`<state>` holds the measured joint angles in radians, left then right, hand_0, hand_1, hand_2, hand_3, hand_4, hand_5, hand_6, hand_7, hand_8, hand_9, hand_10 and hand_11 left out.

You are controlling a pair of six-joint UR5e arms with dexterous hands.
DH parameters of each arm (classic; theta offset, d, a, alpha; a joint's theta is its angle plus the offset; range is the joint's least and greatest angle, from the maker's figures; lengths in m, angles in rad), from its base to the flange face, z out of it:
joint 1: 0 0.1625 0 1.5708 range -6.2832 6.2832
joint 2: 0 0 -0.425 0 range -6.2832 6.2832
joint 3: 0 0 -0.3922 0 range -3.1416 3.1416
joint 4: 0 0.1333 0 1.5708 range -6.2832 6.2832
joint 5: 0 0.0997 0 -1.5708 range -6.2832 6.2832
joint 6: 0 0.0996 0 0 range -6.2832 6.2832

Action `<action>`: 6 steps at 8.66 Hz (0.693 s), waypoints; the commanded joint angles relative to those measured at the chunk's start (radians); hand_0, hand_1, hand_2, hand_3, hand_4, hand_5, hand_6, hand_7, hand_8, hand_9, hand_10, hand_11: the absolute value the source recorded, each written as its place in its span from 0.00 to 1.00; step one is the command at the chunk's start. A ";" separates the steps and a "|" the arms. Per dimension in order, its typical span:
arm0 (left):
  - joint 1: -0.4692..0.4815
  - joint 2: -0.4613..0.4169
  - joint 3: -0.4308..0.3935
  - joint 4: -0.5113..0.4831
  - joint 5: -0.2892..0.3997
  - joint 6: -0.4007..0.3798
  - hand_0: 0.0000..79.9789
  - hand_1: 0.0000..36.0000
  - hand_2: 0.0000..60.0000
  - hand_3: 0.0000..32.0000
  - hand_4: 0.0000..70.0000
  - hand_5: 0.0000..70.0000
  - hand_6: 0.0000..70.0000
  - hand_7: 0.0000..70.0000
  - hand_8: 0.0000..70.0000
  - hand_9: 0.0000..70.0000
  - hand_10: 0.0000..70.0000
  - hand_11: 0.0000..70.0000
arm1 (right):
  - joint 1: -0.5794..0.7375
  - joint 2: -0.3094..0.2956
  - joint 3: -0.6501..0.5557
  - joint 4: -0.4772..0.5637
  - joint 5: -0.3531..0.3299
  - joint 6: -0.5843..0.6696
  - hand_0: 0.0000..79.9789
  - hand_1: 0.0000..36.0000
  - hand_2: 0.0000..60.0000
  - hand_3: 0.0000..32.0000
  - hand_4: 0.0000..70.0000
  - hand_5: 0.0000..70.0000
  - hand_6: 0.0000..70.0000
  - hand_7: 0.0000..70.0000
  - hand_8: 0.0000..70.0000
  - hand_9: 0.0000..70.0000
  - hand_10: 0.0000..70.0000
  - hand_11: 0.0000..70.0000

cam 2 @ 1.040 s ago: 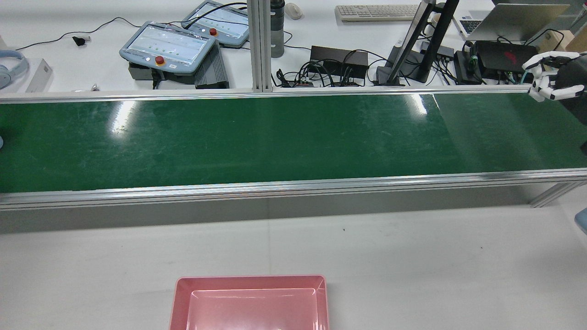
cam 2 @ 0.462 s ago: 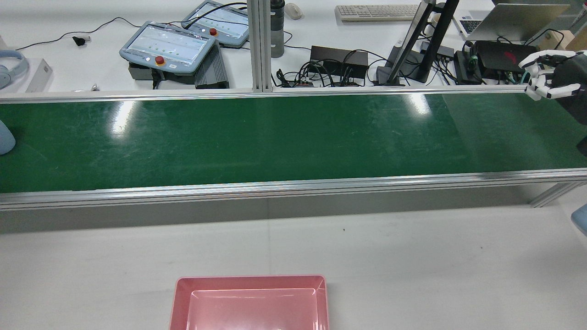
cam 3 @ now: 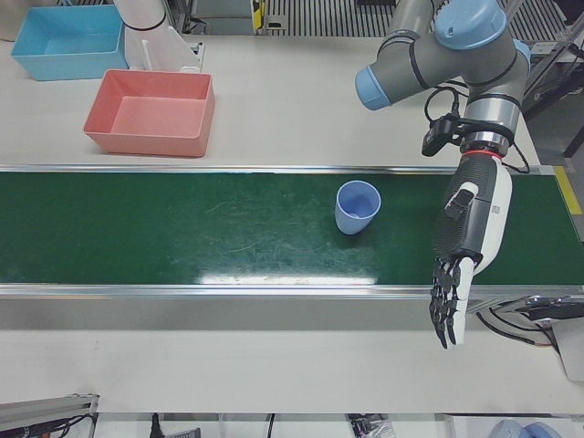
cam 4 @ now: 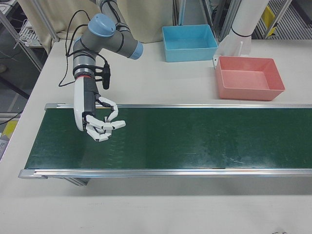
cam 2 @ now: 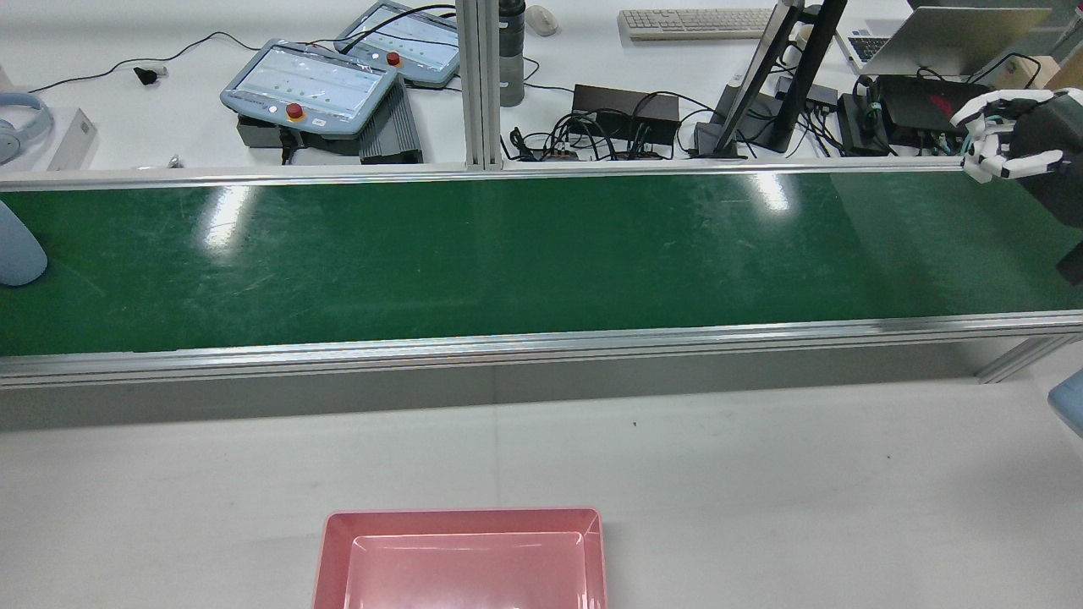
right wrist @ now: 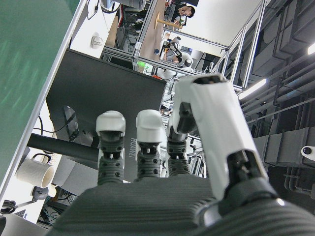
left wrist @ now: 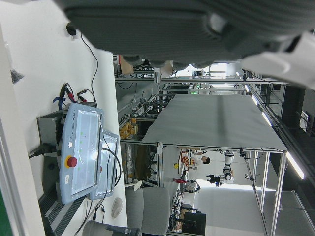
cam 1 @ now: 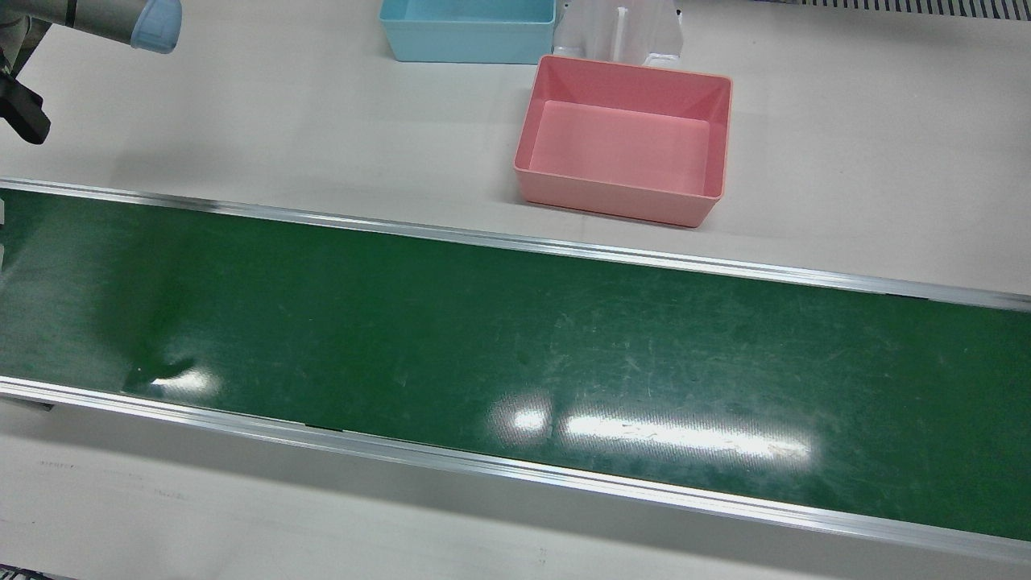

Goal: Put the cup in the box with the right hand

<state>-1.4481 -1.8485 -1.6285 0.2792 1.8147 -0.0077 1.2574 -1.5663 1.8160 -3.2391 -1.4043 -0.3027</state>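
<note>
Right hand hovers over its end of the belt, fingers half-curled and apart, holding nothing. Upright on the belt's far half, well apart, stands the cup; the box sits empty. This looks like the waiting step: next, meet the cup and close around it.

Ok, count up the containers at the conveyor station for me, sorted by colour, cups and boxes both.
Blue: 2, the cup on the green belt and the blue box
Pink: 1, the pink box
Total: 3
</note>
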 commanded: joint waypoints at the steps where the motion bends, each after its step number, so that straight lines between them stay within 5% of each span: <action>1: 0.000 0.000 0.001 -0.002 0.000 0.000 0.00 0.00 0.00 0.00 0.00 0.00 0.00 0.00 0.00 0.00 0.00 0.00 | 0.008 -0.001 0.028 -0.013 -0.004 -0.001 1.00 1.00 1.00 0.00 0.65 0.39 0.56 1.00 1.00 1.00 0.83 1.00; 2: 0.000 0.000 0.001 -0.002 0.000 0.000 0.00 0.00 0.00 0.00 0.00 0.00 0.00 0.00 0.00 0.00 0.00 0.00 | 0.010 -0.007 0.031 -0.013 -0.004 -0.001 1.00 1.00 1.00 0.00 0.49 0.40 0.58 1.00 1.00 1.00 0.89 1.00; 6: 0.000 0.000 0.002 -0.002 0.000 0.000 0.00 0.00 0.00 0.00 0.00 0.00 0.00 0.00 0.00 0.00 0.00 0.00 | 0.008 -0.011 0.032 -0.013 -0.004 0.000 1.00 1.00 1.00 0.00 0.49 0.39 0.58 1.00 1.00 1.00 0.87 1.00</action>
<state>-1.4481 -1.8489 -1.6267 0.2777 1.8147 -0.0077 1.2646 -1.5732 1.8462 -3.2520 -1.4081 -0.3027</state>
